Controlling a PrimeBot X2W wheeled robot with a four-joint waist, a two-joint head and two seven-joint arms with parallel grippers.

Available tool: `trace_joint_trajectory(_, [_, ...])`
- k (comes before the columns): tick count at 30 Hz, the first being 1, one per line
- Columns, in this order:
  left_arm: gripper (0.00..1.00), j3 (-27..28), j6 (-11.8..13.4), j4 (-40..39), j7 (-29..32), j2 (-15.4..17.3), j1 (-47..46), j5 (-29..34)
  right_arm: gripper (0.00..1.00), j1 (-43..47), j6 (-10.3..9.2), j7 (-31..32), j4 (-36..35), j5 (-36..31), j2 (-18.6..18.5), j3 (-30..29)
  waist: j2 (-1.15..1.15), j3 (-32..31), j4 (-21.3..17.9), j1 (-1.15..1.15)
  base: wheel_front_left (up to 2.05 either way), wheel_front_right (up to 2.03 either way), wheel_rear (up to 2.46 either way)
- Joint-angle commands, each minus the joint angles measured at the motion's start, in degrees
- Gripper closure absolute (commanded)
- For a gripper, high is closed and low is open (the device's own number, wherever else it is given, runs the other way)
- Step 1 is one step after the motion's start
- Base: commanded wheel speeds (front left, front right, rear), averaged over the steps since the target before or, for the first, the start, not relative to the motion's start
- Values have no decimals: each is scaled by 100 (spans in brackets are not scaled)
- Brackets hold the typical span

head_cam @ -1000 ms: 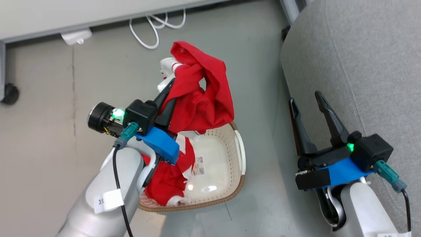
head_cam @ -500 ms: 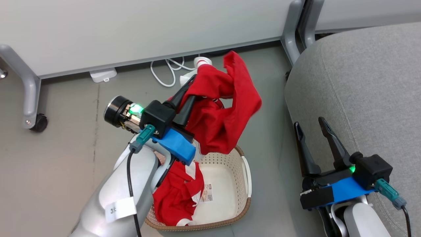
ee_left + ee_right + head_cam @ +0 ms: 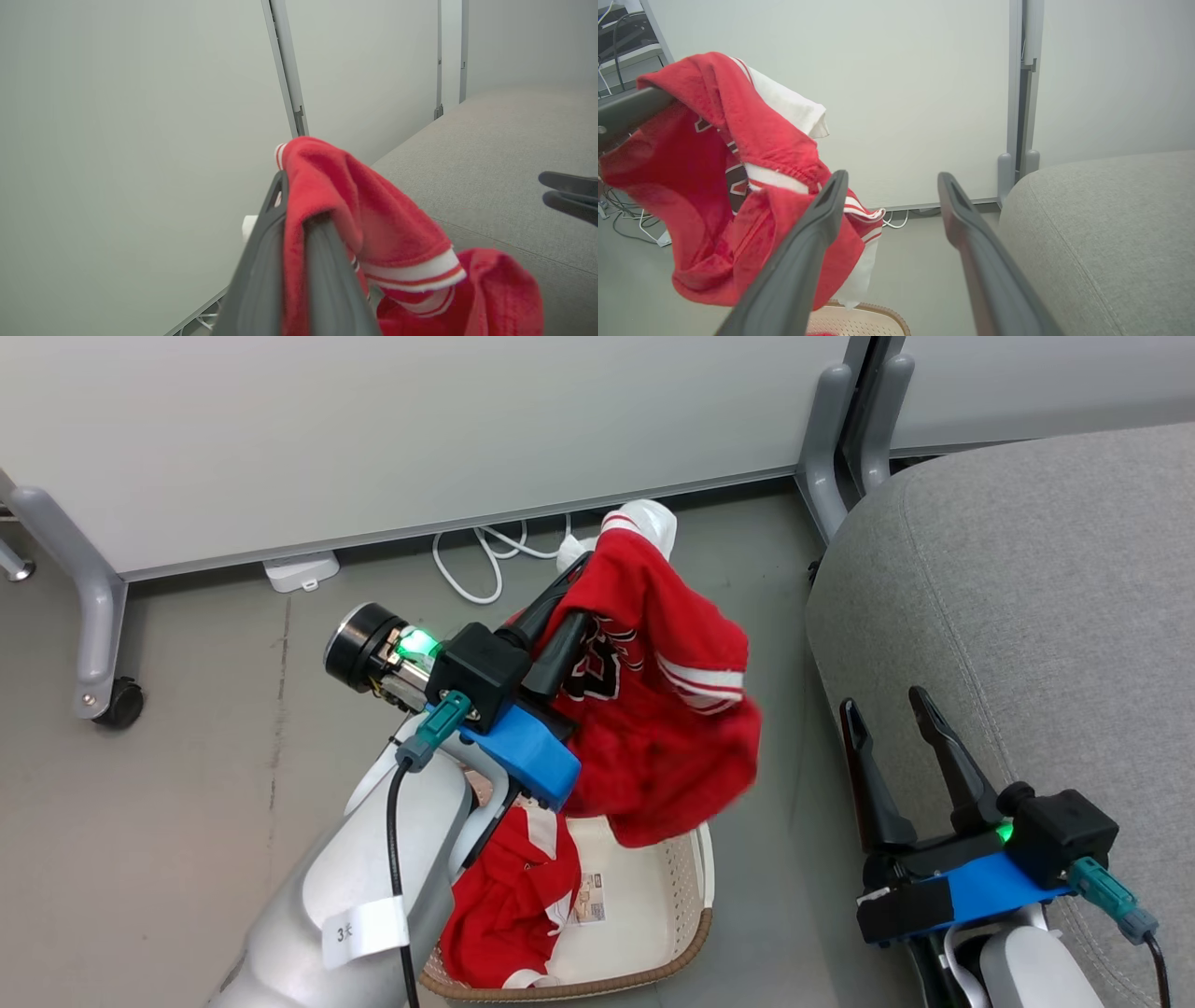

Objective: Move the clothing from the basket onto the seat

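**Item 1. My left gripper** (image 3: 571, 602). Its two fingers are pressed together on a fold of the red jersey (image 3: 672, 728), close to a white-trimmed edge. In the left wrist view the cloth is wedged between the fingers and spills over the right one. The hold is narrow, on one fold only.

**Item 2. Red jersey.** It is lifted clear of the basket (image 3: 688, 887), and most of it hangs loose below and to the right of my fingers. Its lowest hem is blurred and sits just above the basket's far rim.
- Risk: the hanging bulk swings and could tug the thin fold out of my pinch.
- Risk: the low hem could catch the rim and tip or drag the basket.

**Item 3. Second red garment** (image 3: 509, 896). It lies crumpled in the left side of the basket, partly under my forearm, and is not yet moved.

**Item 4. My right gripper** (image 3: 884, 700). Its fingers are spread apart and hold nothing. It sits against the near edge of the seat (image 3: 1027, 569), between the jersey and where the jersey must go.
- Risk: the cloth could drape over these open fingers as it crosses.

**Item 5. Seat.** The grey cushion is bare and lies to the right of the basket.

**Item 6. Floor** (image 3: 205, 784). A strip of it runs between the basket and the seat.
- Risk: if I release early or lose the grip, the jersey lands there and not on the cushion.
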Motion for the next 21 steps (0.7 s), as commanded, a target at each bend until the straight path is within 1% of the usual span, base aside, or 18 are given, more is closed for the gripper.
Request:
trace_joint_trajectory(1, [100, -5, -34, 8, -27, 11, -70, -13, 0, 73, 3, -22, -29, 5, -23, -17, 0, 5, 0, 1, 0, 0, 0])
trace_joint_trajectory(10, [100, -1, -42, 8, -27, 22, -91, -25, 0, 0, 3, -22, -55, -79, -22, 44, 0, 22, 7, 1, 0, 0, 0])
trace_joint_trajectory(16, [100, -2, -33, 10, -27, 20, -81, -4, 0, -269, 3, -22, -84, -303, -22, 253, 0, 55, -22, 1, 0, 0, 0])
trace_joint_trajectory(18, [100, -11, -36, 20, -28, 10, -89, 1, 0, -448, 3, -22, -78, -497, -22, 441, 0, 64, -31, 1, 0, 0, 0])
trace_joint_trajectory(21, [100, -16, -37, 20, -27, -5, -95, -1, 0, -595, 3, -22, -59, -600, -30, 579, 0, 69, -29, 1, 0, 0, 0])
